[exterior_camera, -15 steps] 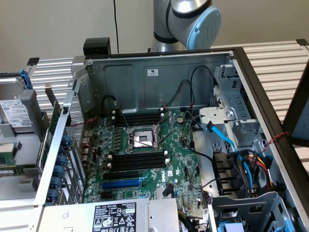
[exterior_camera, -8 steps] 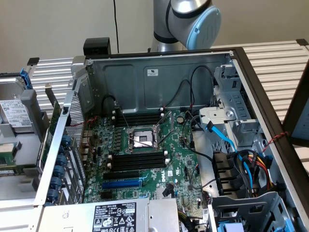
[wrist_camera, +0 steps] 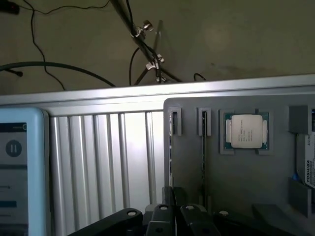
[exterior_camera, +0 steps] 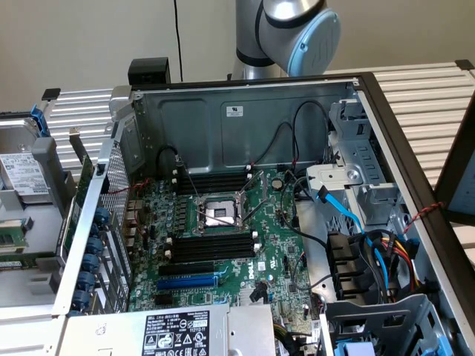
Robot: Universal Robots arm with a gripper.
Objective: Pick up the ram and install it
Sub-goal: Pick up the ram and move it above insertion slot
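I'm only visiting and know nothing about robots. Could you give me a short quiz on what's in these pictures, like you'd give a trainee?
1. True or false: the computer case has its cover on, hiding the motherboard.
2. What colour are the long memory slots beside the processor socket? A black, B red, C white.
3. Fill in: in the wrist view, a processor chip sits in a grey tray; the drive beside it reads ____.
Key: 1 false; 2 A; 3 TOSHIBA.
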